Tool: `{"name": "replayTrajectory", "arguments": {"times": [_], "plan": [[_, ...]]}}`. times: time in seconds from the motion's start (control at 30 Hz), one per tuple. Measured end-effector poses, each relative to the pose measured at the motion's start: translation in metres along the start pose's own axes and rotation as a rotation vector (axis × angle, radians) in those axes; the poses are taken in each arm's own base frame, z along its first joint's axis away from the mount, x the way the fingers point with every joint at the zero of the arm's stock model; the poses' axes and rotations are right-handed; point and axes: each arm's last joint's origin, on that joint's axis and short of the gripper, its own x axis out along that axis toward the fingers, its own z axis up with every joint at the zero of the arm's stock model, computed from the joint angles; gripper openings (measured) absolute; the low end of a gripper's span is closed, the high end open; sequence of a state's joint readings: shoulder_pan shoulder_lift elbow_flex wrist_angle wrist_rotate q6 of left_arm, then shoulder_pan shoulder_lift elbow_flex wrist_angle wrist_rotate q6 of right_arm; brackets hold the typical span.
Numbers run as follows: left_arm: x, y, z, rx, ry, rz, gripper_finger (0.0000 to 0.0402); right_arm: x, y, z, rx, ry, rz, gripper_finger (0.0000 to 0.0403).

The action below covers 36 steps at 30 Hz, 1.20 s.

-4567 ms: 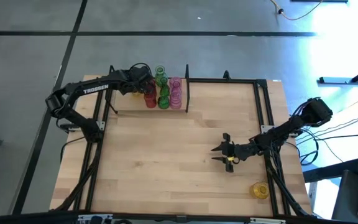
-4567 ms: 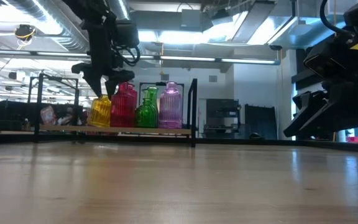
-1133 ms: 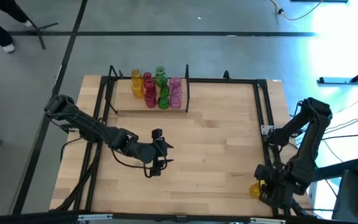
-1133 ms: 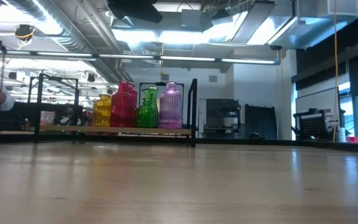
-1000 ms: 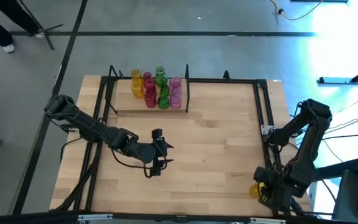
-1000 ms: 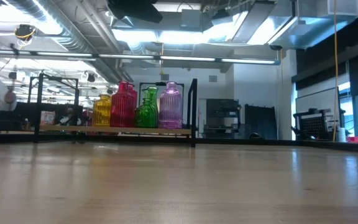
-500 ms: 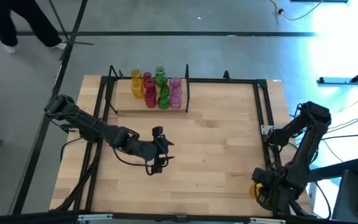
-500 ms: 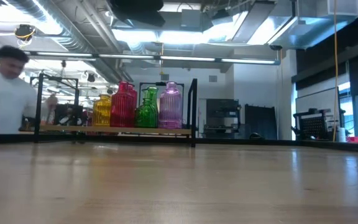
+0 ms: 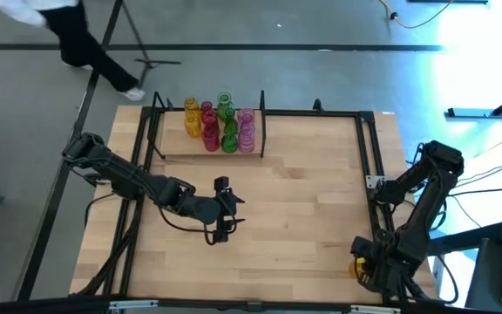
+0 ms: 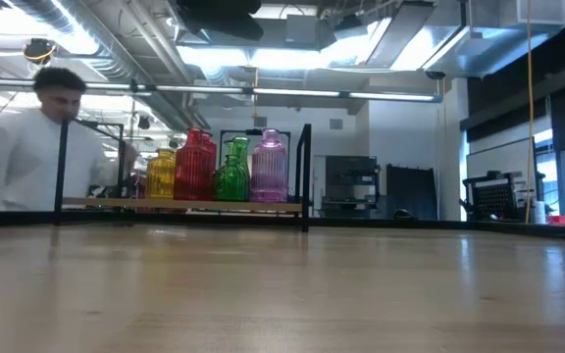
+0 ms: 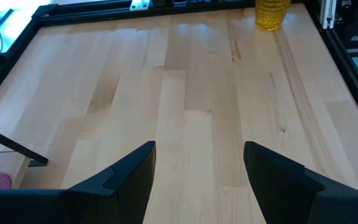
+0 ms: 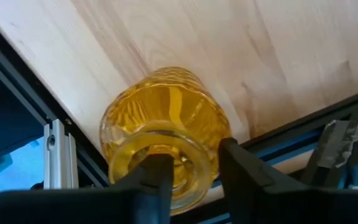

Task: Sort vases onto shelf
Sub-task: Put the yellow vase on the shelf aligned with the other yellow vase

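A yellow ribbed vase (image 12: 166, 124) stands upright on its base at the table's near right corner (image 9: 356, 261). My right gripper (image 12: 194, 165) is at its top from above, closing. One finger (image 12: 154, 177) is over or in the mouth and the other (image 12: 238, 168) is outside the rim. My left gripper (image 11: 199, 168) hovers open over the table's middle (image 9: 220, 211). Several yellow, red, green and pink vases (image 9: 220, 126) stand on the shelf (image 9: 200, 154) at the far left, and they also show in the low view (image 10: 219, 167). My right gripper straddles the wall of the yellow vase's mouth rim (image 12: 207, 168), coming from above and pointing down. I cannot tell whether either finger touches the glass. The vase stands upright on the table.
Black frame rods run along the table's edges, one right beside the yellow vase (image 12: 17, 81). The shelf's black end divider (image 9: 262, 131) stands right of the vases. Bare wood lies between the two arms (image 9: 303, 209). A person walks past the far left corner (image 9: 85, 39).
My right gripper has shifted slightly toward the table's left, farther over the yellow vase, which has stayed in place. The person beyond the far edge has walked rightward toward the table's far left corner.
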State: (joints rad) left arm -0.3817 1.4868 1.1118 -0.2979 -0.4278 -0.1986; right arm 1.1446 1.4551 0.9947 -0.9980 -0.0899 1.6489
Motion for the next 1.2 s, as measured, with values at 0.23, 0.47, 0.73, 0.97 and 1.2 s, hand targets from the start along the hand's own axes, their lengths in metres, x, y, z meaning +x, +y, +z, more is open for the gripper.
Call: {"name": "replayTrajectory", "arguments": {"times": [0.23,0.47,0.73,0.97,1.2], "plan": [[0.000,0.000,0.000,0.000,0.000,0.000,0.0237,-0.006,0.005,0.005,-0.089,-0.117,0.025,0.0019],[0.000,0.000,0.000,0.000,0.000,0.000,0.0237,-0.025,0.016,0.035,-0.203,-0.370,0.043,0.0039],[0.000,0.000,0.000,-0.001,0.000,0.000,0.0237,-0.035,0.017,0.096,-0.360,-0.466,0.049,0.0019],[0.000,0.000,0.000,-0.009,0.000,0.000,0.0237,-0.044,0.009,0.143,-0.444,-0.481,0.098,0.0030],[0.000,0.000,0.000,-0.035,0.000,0.000,0.0237,-0.055,0.000,0.177,-0.489,-0.472,0.095,0.0024]]}}
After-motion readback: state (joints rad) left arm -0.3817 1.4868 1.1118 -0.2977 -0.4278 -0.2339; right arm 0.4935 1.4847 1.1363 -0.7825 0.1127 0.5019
